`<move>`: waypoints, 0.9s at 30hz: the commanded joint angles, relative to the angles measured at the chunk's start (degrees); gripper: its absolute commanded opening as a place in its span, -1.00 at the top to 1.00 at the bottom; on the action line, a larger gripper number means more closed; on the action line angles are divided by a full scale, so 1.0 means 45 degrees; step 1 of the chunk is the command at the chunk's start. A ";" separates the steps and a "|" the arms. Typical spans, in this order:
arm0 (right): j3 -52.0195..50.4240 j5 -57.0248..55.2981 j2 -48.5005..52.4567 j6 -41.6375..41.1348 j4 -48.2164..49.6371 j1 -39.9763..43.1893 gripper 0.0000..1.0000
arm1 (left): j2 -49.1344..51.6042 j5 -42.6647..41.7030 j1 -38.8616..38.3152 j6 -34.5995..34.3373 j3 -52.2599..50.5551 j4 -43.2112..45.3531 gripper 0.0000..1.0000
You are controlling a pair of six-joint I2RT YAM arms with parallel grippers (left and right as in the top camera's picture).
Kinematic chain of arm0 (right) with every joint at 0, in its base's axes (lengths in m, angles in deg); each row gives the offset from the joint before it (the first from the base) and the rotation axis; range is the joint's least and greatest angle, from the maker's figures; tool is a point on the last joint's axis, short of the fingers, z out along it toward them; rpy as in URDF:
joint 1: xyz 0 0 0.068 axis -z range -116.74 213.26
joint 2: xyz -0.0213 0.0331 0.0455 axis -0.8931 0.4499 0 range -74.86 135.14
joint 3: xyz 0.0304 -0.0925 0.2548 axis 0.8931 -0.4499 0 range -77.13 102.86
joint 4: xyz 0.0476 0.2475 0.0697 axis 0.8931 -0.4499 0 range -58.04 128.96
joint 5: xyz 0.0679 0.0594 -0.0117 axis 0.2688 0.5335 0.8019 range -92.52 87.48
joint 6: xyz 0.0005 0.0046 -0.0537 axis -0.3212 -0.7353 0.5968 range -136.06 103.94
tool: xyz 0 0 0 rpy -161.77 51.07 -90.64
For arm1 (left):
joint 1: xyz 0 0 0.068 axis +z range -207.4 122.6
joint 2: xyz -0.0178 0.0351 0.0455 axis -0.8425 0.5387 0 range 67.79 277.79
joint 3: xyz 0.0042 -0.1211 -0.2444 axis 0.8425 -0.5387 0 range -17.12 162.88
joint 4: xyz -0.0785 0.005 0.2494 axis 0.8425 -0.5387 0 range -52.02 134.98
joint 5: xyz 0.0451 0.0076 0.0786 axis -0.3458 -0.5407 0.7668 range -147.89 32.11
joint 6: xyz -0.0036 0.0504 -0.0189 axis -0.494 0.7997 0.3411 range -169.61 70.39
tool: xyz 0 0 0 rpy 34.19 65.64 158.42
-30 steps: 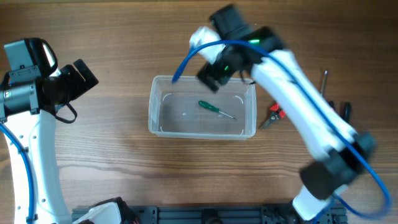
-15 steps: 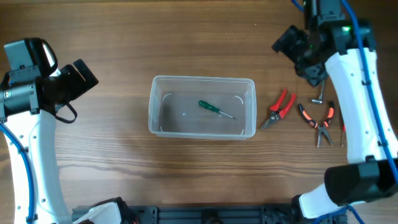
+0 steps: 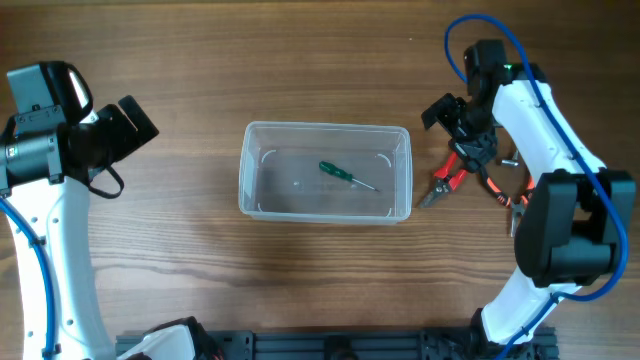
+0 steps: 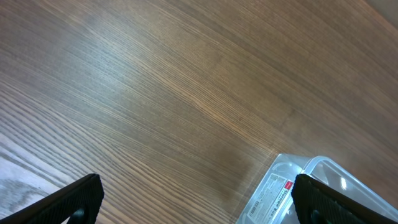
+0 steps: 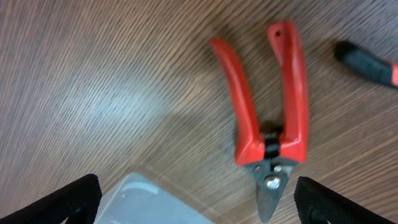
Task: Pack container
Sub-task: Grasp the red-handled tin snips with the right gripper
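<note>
You are viewing the container [image 3: 290,192] resting at mid-worktop [image 3: 200,290], with a green-handled screwdriver [image 3: 336,171] lying on its floor. The right gripper [image 5: 199,202] is hovering over the red-handled cutters [image 5: 290,106], which are lying just beside the container's right wall; its jaws are standing spread, holding nothing. The left gripper [image 4: 199,202] is hanging well left of the container, jaws likewise spread. The black-and-red tip [image 5: 364,62] near the cutters appears to be a plier handle.

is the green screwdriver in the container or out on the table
In: the green screwdriver lies on the floor of the clear container, inside its walls.
</note>
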 commanded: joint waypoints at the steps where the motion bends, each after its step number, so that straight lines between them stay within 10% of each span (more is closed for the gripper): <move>1: -0.0432 -0.0359 0.0641 0.0602 0.0359 0.0073 -0.98 | 0.0102 -0.0199 0.0024 0.0257 0.0112 0.0000 -0.99; 27: -0.0418 -0.1384 0.1073 0.4221 0.1491 0.0068 -0.99 | 0.0102 -0.0204 0.0024 0.0257 0.0117 -0.0005 -1.00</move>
